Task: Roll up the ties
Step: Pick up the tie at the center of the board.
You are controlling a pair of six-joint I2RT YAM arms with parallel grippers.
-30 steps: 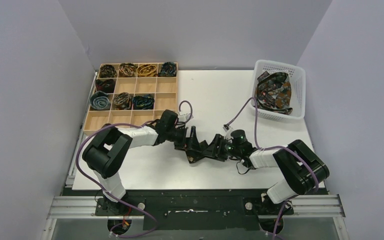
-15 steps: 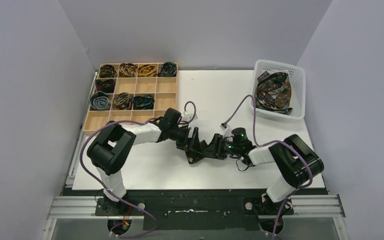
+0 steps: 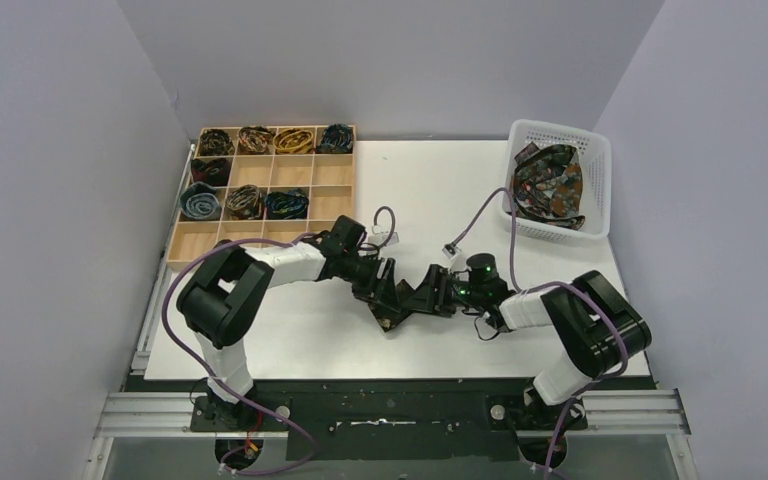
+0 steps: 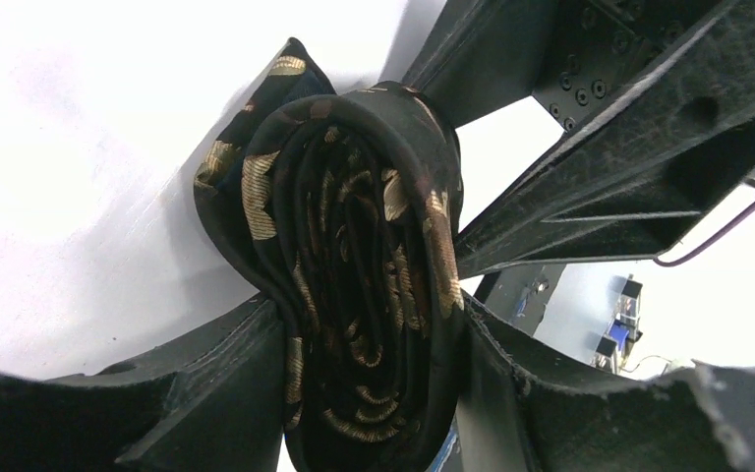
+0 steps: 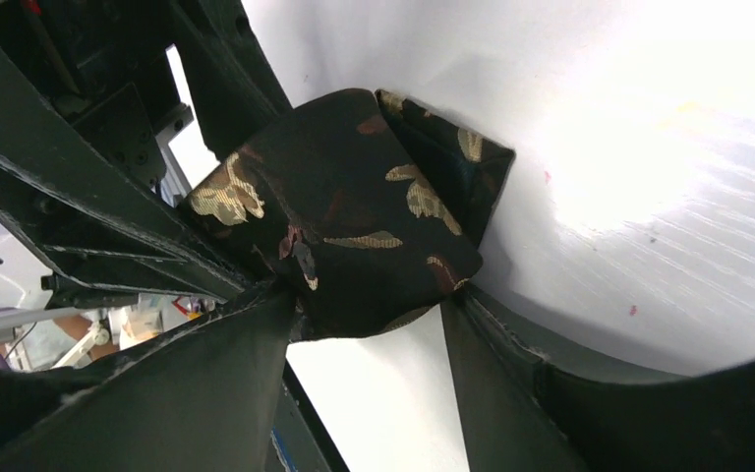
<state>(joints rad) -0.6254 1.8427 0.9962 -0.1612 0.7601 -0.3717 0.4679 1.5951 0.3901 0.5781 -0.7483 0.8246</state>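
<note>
The tie (image 4: 364, 285) is a tight coil, dark with gold leaf marks, standing on edge on the counter (image 3: 440, 190). It is nearer the front edge than the back and about midway between the left and right edges. It sits squarely inside the left gripper (image 4: 369, 324), which is clenched on it: both fingers press its flanks and squeeze the spiral into a tall oval. A loose pointed end pokes out on the coil's far side.

The right gripper (image 5: 369, 305) comes from the opposite side, its fingertips bracketing the outer wrap. I cannot tell whether it grips or only touches.

Rolled ties (image 3: 245, 202) fill some compartments of the tray (image 3: 332, 205) at the back left corner. Loose ties (image 3: 550, 185) lie heaped in the basket (image 3: 600, 160) at the back right corner.
</note>
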